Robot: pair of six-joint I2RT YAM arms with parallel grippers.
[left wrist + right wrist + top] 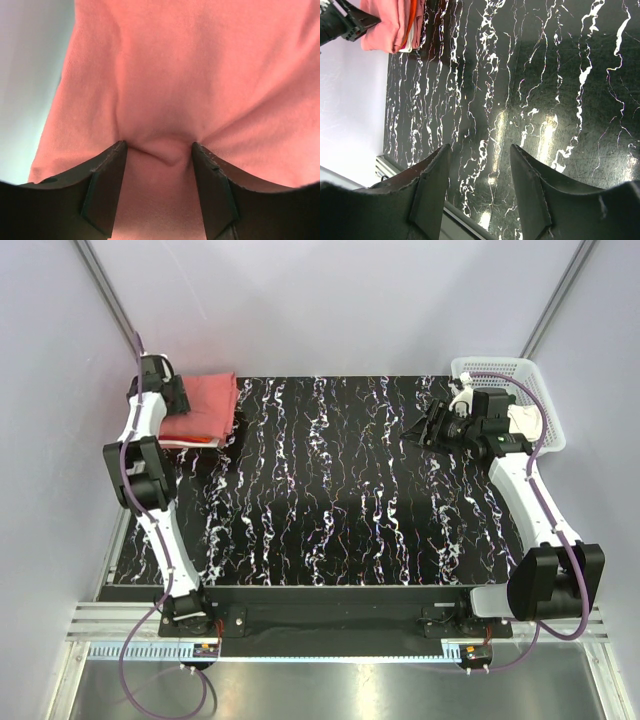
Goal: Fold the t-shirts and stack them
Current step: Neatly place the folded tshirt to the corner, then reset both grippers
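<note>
While the folded stack (200,412) sits at the far-left corner of the black marbled surface (330,500), close to the edge, most of the risk is judged to lie there. At the far-right corner a white basket (470,367) is seen with a pale cloth (527,420) inside, taken to be another t-shirt waiting to be folded, though little of it shows. The rose-red t-shirt (200,75) lies on top of the stack, with orange and white layers (411,30) showing at the stack's side beneath it. The left end effector (159,149) is pressed down into this top t-shirt with its jaws partly apart. Whether the cloth is truly pinched or only pushed cannot be told. The right end effector (480,147) is held beside the basket, released, with nothing but bare surface showing between its fingers (432,195). A small pucker (167,154) is gathered between the left fingers (107,185), and creases run out from both tips. If the arm were lifted or drawn back with that pucker caught, the top t-shirt could be dragged out of its fold, the layers below skewed, or the whole stack slid toward the edge. If the cloth were let go unevenly, a ridge could be left on top, and anything stacked on it later could be made to sit crooked.
</note>
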